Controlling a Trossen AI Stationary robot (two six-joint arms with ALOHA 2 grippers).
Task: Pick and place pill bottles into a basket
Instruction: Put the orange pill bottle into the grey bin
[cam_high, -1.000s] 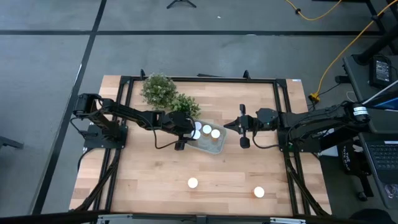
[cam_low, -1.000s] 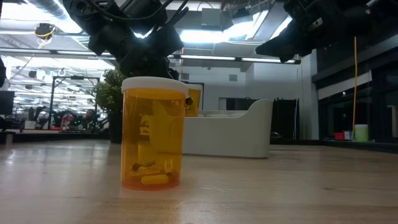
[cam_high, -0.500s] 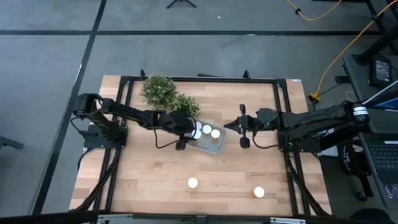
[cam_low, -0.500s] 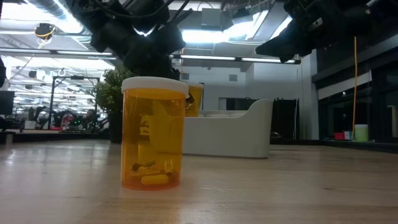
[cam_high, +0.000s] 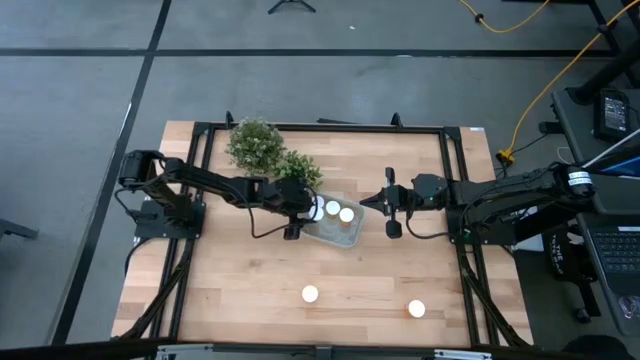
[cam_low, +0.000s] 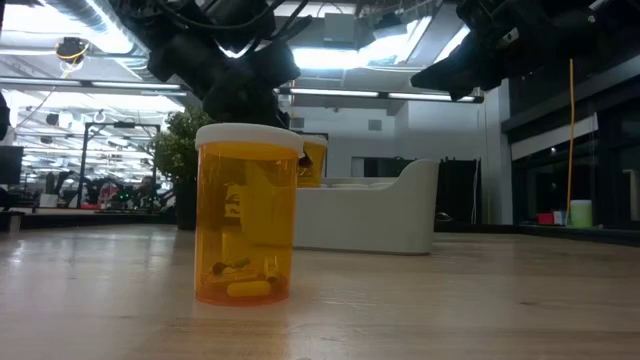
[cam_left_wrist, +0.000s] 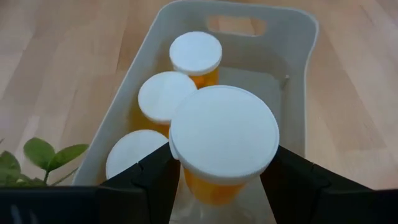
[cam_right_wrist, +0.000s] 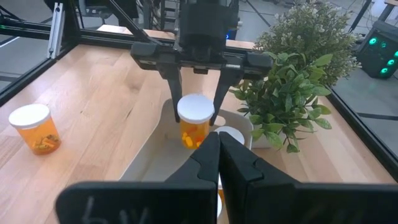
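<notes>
pill bottle (cam_left_wrist: 222, 144) gripped btwn left fingers (cam_left_wrist: 155, 180) over basket (cam_left_wrist: 298, 93); right fingers (cam_right_wrist: 245, 165) closed.

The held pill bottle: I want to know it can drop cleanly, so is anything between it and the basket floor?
The left gripper holds the pill bottle over the basket; three capped bottles fill one side, none visibly beneath it.

The basket (cam_high: 337, 224) is crowded: three capped bottles (cam_left_wrist: 166, 99) stand along one wall, and the left gripper (cam_high: 306, 209) fills its 9 o'clock end, clamped on a fourth bottle (cam_left_wrist: 224, 139). Two potted plants (cam_high: 268, 152) block the approach from 10 o'clock. The right gripper (cam_high: 391, 203), fingers closed, stands at 3 o'clock. Bare table (cam_high: 240, 280) lies toward 6 o'clock.
</notes>
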